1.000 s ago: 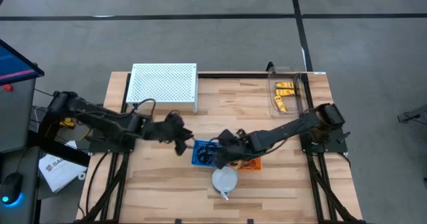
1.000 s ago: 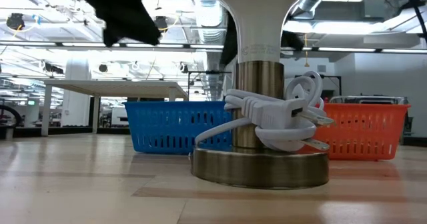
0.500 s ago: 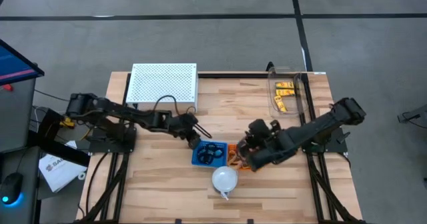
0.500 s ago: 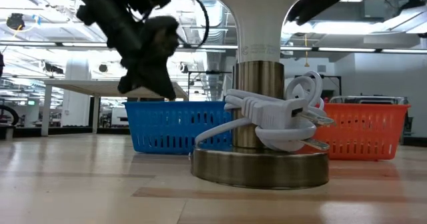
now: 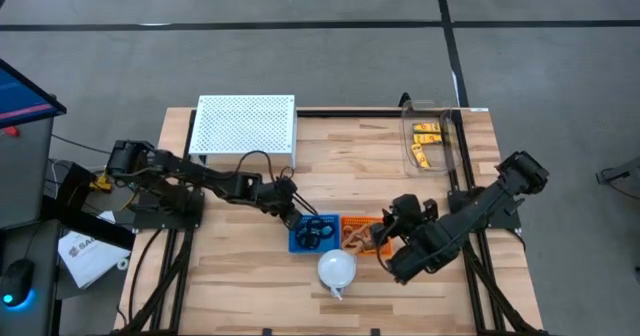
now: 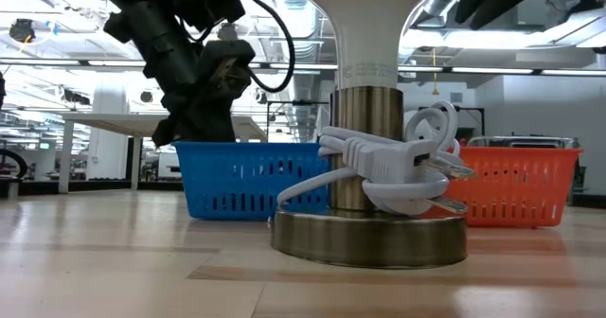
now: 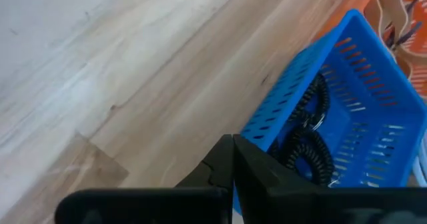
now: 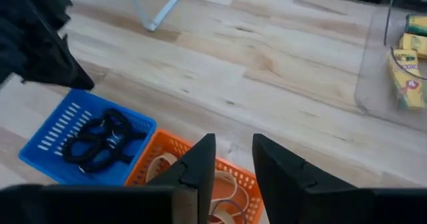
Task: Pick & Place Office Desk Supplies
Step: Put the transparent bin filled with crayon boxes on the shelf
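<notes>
Small black coiled rings (image 5: 314,233) are seen from above inside a blue slotted plastic basket (image 5: 296,238), with thin tan rubber-band loops (image 5: 357,237) in the orange basket (image 5: 357,221) touching its right side; yellow boxes (image 5: 427,142) lie in a clear tray (image 5: 412,158) at the far right. At table height, the left gripper (image 6: 196,121) is held above the blue basket's left end. In its wrist view, its fingers (image 7: 220,167) are pressed together, empty. In the right wrist view, the right gripper (image 8: 233,159) is seen with fingers apart, empty, over the orange basket.

Two dark, jointed arms, matte black casings, left hand (image 7: 232,159) with tapered black fingers, right hand (image 8: 230,159) alike, black cable looping along left arm
</notes>
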### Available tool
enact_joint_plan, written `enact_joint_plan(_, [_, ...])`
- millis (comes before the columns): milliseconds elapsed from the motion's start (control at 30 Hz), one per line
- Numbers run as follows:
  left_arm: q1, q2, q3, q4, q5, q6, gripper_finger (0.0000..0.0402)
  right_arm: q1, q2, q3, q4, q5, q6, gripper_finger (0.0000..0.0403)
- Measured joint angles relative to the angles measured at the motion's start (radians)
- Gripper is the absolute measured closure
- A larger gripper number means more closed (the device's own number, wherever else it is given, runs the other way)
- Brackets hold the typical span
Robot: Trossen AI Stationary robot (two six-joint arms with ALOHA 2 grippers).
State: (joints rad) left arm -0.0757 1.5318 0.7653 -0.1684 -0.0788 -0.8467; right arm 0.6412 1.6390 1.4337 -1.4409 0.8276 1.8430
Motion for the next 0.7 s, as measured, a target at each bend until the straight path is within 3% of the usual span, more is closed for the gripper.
enact_joint_plan(167, [-0.003, 0.0, 0.0, -0.017, -0.015, -0.001, 0.0401, 0.001, 0.003, 0.001, -0.004, 0.004, 0.017, 0.0305])
enact_joint_plan(300, [0.005, -0.049, -0.001, -0.025, -0.101, -0.004, 0.0401, -0.017, 0.002, 0.001, -0.004, 0.004, 0.017, 0.0305])
enact_joint_plan(467, [0.005, -0.204, -0.001, -0.054, -0.243, 0.021, 0.0401, -0.04, -0.011, 0.001, -0.007, 0.005, 0.017, 0.0305])
enact_joint_plan(700, [-0.052, -0.475, 0.0, -0.059, -0.246, 0.247, 0.0401, -0.1, -0.065, 0.001, -0.037, -0.015, 0.019, 0.0305])
